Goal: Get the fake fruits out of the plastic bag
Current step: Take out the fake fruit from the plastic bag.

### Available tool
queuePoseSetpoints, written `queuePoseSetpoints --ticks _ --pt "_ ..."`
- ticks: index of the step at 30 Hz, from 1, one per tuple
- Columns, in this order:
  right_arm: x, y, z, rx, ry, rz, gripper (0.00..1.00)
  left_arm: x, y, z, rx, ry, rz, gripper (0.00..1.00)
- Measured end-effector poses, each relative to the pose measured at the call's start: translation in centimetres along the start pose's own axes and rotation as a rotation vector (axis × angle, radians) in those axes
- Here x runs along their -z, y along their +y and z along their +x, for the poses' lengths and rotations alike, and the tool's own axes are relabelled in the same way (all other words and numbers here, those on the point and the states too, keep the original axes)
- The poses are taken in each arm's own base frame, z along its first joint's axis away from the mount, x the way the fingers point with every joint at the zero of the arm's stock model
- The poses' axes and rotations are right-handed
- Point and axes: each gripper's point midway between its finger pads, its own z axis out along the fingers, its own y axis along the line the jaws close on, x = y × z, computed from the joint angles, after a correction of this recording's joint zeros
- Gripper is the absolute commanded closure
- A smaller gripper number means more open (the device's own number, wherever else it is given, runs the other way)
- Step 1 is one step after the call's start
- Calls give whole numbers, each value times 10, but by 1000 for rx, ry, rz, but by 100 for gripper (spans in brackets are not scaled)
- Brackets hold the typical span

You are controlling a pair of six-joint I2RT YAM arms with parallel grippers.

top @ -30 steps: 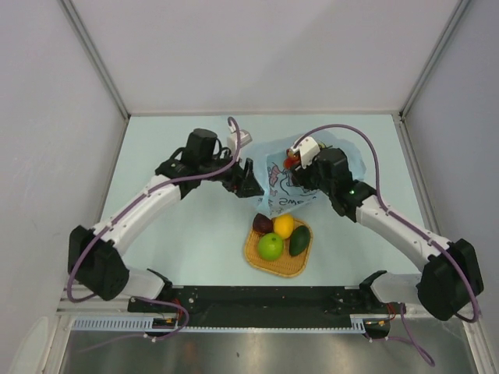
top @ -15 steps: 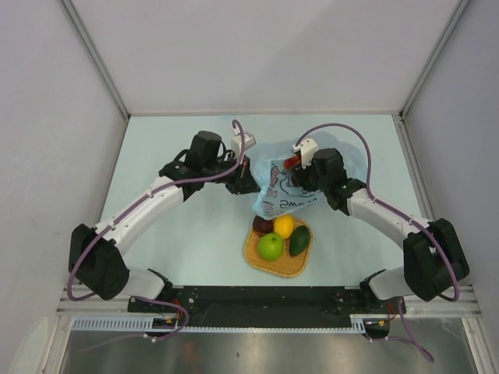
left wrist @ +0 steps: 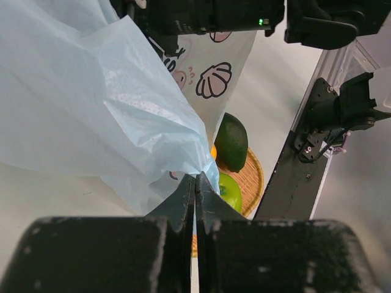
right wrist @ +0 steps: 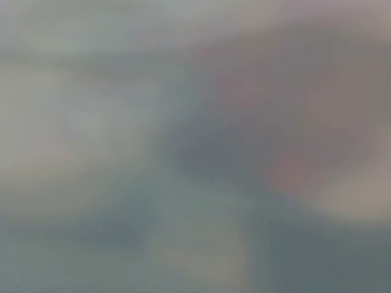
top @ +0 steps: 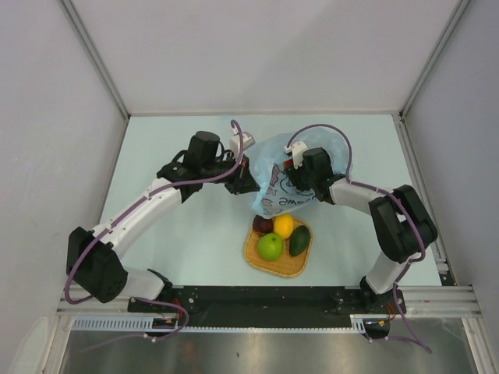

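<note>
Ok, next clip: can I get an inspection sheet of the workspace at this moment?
Surface: pale blue table, no spills seen.
Job's things: plastic bag held up between the arms; green apple, lemon, avocado and plum lie in the woven tray.
Clutter: nothing seen.
Grippers: left claw shut on a fold of the bag; right claw is at the bag, open or shut cannot be told, its wrist view is all blur.
Cables: purple cables loop along both arms, none snagged that I can see.
Surroundings: white walls on three sides, black rail at the near edge.
</note>
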Motion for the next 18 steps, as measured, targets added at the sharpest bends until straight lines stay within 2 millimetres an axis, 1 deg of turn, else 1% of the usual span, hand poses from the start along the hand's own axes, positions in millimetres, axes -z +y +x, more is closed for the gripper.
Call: queuePoseSetpoints --ticks 3,9,10,13,15,16,18 --pt "-11 -3 -3 5 -3 8 37 0 0 0 -1 0 -1 100" --pt "-36 -12 -18 20 -24 42 36 0 2 -1 -12 -5 -8 100" --pt "-38 -13 -19 20 -25 43 35 0 2 -1 -13 -5 -9 100" --pt "-45 -15 -24 25 -26 48 43 0 4 -1 -18 -6 -16 100" --pt "-48 -16 -26 27 -26 49 44 0 4 -2 -21 -6 -20 100" --pt "-48 -15 -26 26 -23 47 43 0 5 -2 -21 -7 -22 100" --pt "-47 -15 -26 25 -20 44 36 0 5 -2 -22 -7 -25 100"
